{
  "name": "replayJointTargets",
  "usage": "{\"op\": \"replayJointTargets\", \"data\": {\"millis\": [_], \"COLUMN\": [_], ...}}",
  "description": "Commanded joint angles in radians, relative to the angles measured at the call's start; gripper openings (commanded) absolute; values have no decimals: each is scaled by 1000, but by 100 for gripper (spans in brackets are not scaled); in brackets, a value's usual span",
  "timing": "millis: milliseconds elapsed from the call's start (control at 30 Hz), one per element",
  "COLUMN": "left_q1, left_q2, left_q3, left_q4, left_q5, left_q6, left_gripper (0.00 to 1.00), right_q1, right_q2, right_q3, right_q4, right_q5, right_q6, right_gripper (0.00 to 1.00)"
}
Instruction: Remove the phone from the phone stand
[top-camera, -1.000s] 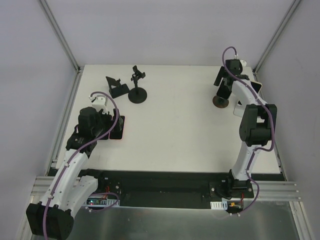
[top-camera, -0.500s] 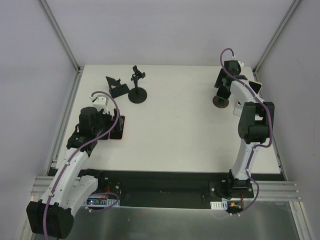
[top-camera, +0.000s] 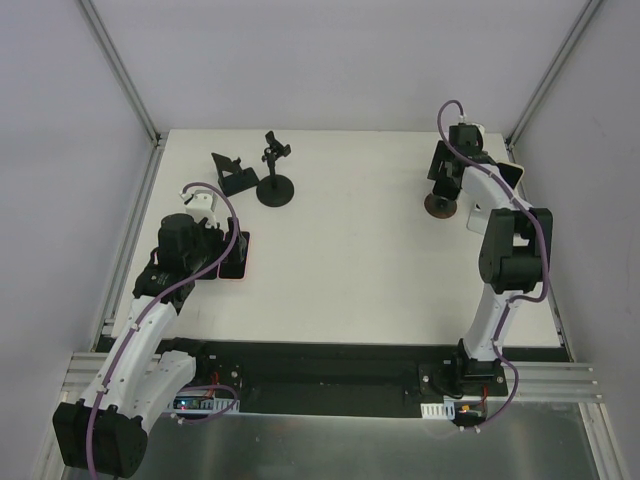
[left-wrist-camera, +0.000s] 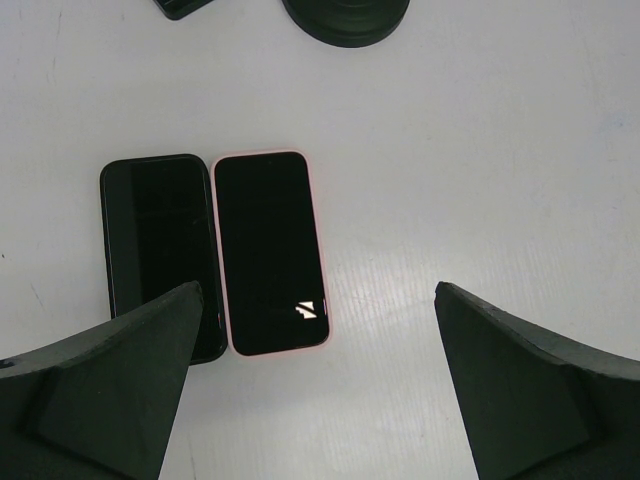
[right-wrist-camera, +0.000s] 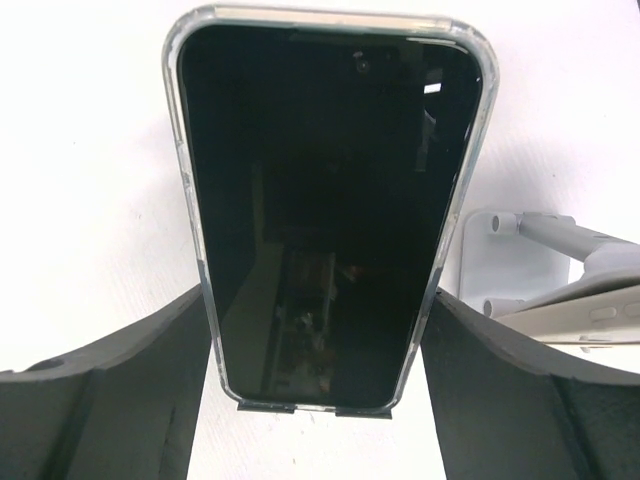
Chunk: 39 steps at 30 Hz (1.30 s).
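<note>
The phone (right-wrist-camera: 320, 200), black-screened in a clear case, leans upright on the phone stand, whose small lip (right-wrist-camera: 315, 408) shows under its bottom edge. My right gripper (right-wrist-camera: 318, 295) is shut on the phone, a finger pressed against each long side near the bottom. From above, the right gripper (top-camera: 444, 168) sits over the stand's round dark base (top-camera: 438, 204) at the far right and hides the phone. My left gripper (left-wrist-camera: 318, 290) hangs open over the table at the left, holding nothing.
Two other phones lie flat beside each other under the left gripper: a black one (left-wrist-camera: 158, 250) and a pink-cased one (left-wrist-camera: 270, 250). Two empty black stands (top-camera: 232, 172) (top-camera: 275, 185) stand at the far left. A white stand (right-wrist-camera: 520, 260) sits right of the held phone.
The right gripper's fingers have closed in onto the phone's sides and the wrist has shifted slightly toward the near edge. The left arm has not moved.
</note>
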Motion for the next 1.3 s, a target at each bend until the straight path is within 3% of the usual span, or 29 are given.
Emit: {"op": "replayJointTargets", "data": {"millis": [0, 333, 567, 833, 1267], "left_q1": [1, 1, -1, -33, -160], "left_q2": [-3, -16, -20, 3, 194], "left_q3": [19, 16, 13, 31, 183], "left_q4": [28, 31, 40, 97, 220], "left_q5": [9, 13, 36, 128, 217], "left_q6": [5, 1, -25, -218, -516], "left_gripper": [99, 99, 99, 99, 99], "right_q1": [24, 84, 210, 406, 701], "right_q2": [-138, -247, -347, -464, -534], "right_q3": [-15, -32, -101, -245, -374], "right_q4": [80, 108, 102, 100, 201], "right_q5": [-33, -47, -70, -101, -158], "right_q6": [-67, -130, -119, -17, 137], "right_gripper": [16, 11, 11, 11, 10]}}
